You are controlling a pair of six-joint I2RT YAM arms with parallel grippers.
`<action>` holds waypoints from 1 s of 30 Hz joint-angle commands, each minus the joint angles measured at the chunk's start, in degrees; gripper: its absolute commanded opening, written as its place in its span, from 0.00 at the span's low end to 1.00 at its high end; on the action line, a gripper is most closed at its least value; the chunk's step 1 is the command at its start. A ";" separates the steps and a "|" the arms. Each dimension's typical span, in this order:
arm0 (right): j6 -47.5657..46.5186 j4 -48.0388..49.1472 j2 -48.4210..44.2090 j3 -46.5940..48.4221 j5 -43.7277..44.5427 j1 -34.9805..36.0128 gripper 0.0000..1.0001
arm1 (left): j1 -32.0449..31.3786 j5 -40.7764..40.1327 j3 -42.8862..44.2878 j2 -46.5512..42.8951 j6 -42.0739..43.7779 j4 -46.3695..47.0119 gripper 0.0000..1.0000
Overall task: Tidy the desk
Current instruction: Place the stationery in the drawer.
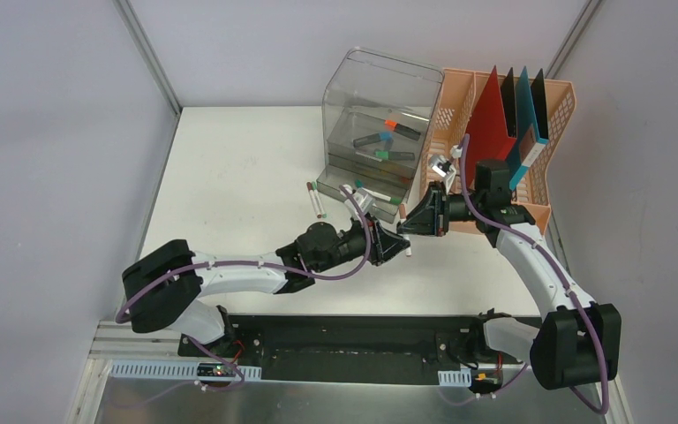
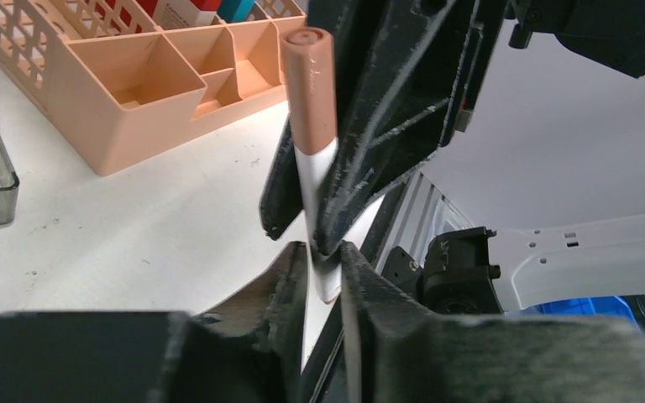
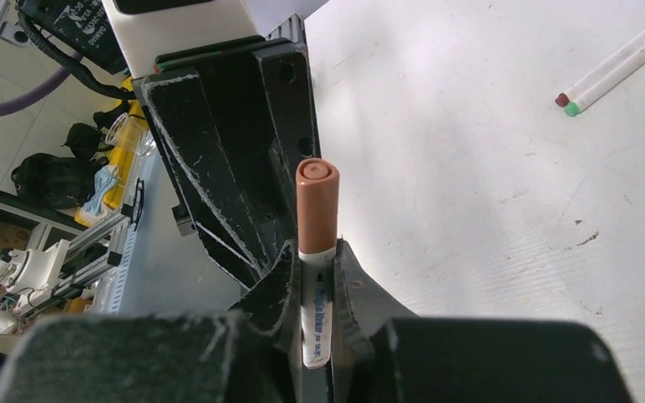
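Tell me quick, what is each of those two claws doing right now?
Left gripper: jaws opening, letting go of the marker.
Right gripper: jaws closed on the same marker.

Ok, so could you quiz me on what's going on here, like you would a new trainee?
1. True or false: the brown-capped marker is lying flat on the desk.
2. What colour is the slotted organiser at the back of the desk? A green; B peach; C blue.
3. Fill in: the marker is clamped by ____ of the two grippers.

Key
1. False: it is held up off the desk.
2. B.
3. One: the left gripper is opening and only the right gripper is shut on it.
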 commanded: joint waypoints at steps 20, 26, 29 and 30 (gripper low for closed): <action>-10.99 -8.99 -0.09 3.75 -4.71 0.09 0.00 | 0.33 -17.76 -8.88 -23.67 17.19 -17.49 0.99; -12.18 -10.14 0.02 4.02 -4.58 -0.19 0.00 | 0.70 -32.70 -12.46 -28.55 19.63 -25.97 0.99; -12.44 -10.39 0.11 4.10 -4.37 -0.30 0.00 | 1.55 -36.53 -15.35 -29.62 20.26 -26.18 0.99; -12.51 -10.48 0.23 4.10 -4.24 -0.29 0.00 | 1.95 -37.17 -16.14 -29.72 20.19 -25.98 0.99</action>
